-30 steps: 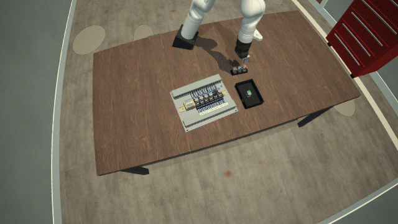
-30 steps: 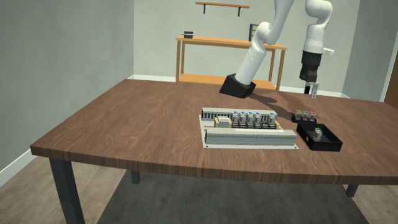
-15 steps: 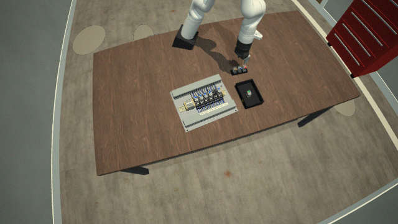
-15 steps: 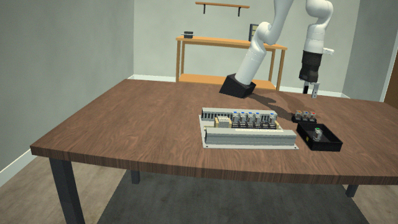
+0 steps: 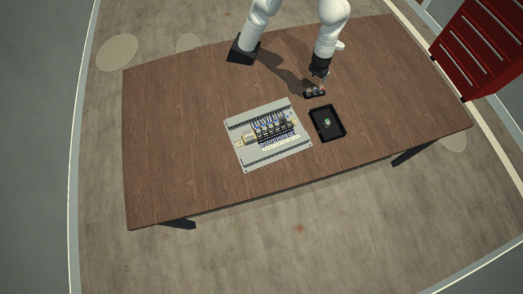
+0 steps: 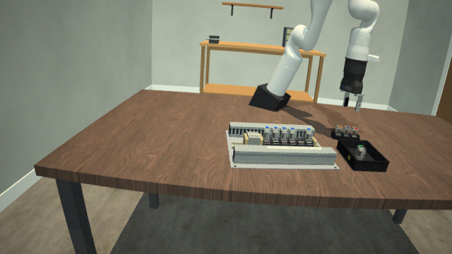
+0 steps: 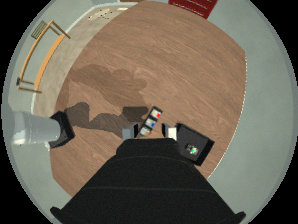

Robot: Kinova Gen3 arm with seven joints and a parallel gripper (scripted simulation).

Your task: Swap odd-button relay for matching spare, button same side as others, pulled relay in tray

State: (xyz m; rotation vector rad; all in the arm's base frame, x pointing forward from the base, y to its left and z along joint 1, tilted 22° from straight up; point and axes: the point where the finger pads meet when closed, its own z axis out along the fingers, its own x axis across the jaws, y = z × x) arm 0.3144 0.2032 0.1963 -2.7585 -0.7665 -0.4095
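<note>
A grey panel (image 5: 267, 132) holds a row of relays (image 6: 287, 134) with blue test buttons. A black tray (image 5: 327, 122) to its right holds a relay with a green button (image 6: 360, 151). Behind the tray a small black holder (image 5: 312, 96) carries three spare relays, with orange, blue and red buttons (image 6: 346, 130). My gripper (image 6: 352, 101) is open and empty, pointing down, well above the spare holder. The holder (image 7: 152, 123) and the tray (image 7: 193, 143) also show in the wrist view. One socket in the row looks empty, but I cannot tell which.
The arm's black base (image 5: 243, 54) stands at the back of the table. A red tool cabinet (image 5: 480, 42) stands off the table's right end. A wooden shelf unit (image 6: 259, 67) stands behind the table.
</note>
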